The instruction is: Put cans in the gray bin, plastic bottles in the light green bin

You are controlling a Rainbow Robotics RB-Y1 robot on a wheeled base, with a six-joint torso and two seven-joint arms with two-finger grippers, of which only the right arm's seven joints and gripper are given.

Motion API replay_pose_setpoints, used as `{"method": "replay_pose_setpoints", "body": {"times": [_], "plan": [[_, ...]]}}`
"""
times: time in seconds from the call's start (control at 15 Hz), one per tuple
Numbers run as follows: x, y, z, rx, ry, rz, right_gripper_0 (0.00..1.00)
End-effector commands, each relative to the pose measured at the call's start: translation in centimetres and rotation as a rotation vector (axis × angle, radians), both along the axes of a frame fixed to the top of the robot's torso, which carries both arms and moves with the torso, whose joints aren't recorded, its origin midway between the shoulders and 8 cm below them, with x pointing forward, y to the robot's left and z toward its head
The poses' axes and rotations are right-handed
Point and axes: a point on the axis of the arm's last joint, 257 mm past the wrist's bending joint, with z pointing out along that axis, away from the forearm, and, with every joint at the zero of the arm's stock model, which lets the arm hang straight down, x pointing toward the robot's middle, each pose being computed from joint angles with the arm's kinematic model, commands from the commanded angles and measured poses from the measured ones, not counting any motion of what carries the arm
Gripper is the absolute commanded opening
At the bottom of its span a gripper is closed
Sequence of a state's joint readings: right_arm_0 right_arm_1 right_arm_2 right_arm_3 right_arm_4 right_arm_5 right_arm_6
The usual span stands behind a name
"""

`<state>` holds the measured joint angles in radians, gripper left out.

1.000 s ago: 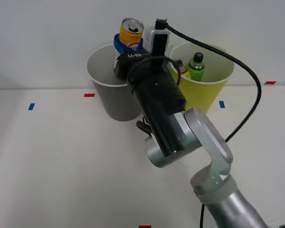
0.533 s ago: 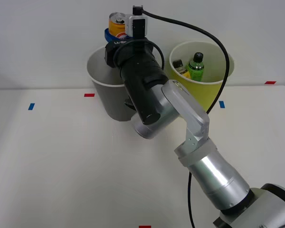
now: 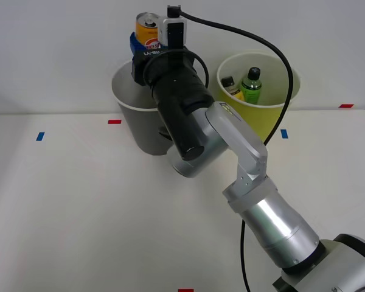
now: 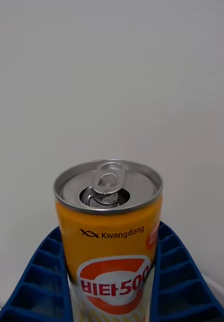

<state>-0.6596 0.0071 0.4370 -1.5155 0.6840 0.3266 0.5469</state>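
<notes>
Your right gripper is opening around the can, upright between its blue fingers. Directly below it sits the gray bin; off to its right, the light green bin holds both plastic bottles.

Bright, even light falls from overhead; the white table shows only faint soft shadows beside the gray bin. Mild glare streaks the arm's silver casing. Up close, the can is sharp, its rim glinting.
</notes>
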Motion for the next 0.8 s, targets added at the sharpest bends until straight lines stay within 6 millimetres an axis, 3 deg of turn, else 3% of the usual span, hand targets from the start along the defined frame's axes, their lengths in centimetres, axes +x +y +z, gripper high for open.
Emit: {"method": "replay_pose_setpoints", "body": {"times": [0.07,0.27,0.67,0.8], "plan": [[-0.3,0.3,0.5,0.019,-0.015,0.026,0.9],[-0.4,0.4,0.8,0.03,-0.019,0.037,0.95],[-0.5,0.2,1.1,0.024,-0.039,0.034,0.95],[-0.3,-2.1,1.2,0.044,-0.044,0.007,0.95]]}}
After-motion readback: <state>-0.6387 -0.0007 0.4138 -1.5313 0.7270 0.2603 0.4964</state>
